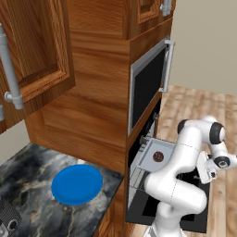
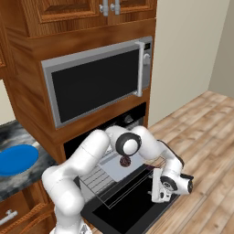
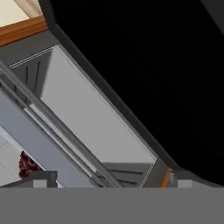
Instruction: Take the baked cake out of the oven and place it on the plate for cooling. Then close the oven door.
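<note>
Cake (image 1: 158,156): on grey tray (image 1: 149,162) slid out of oven (image 1: 139,185), door (image 2: 132,201) down; gripper (image 2: 157,195) wide open, empty, over door; approach level, close gently round cake, carry to plate (image 1: 77,184).

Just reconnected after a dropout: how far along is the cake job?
Done: the oven door is down and the grey tray is slid out. In hand: nothing; the open claw hangs over the door. Left: move the cake to the blue plate, then shut the door.

Arm bent low; pincer (image 3: 105,177) spread wide, empty.
</note>
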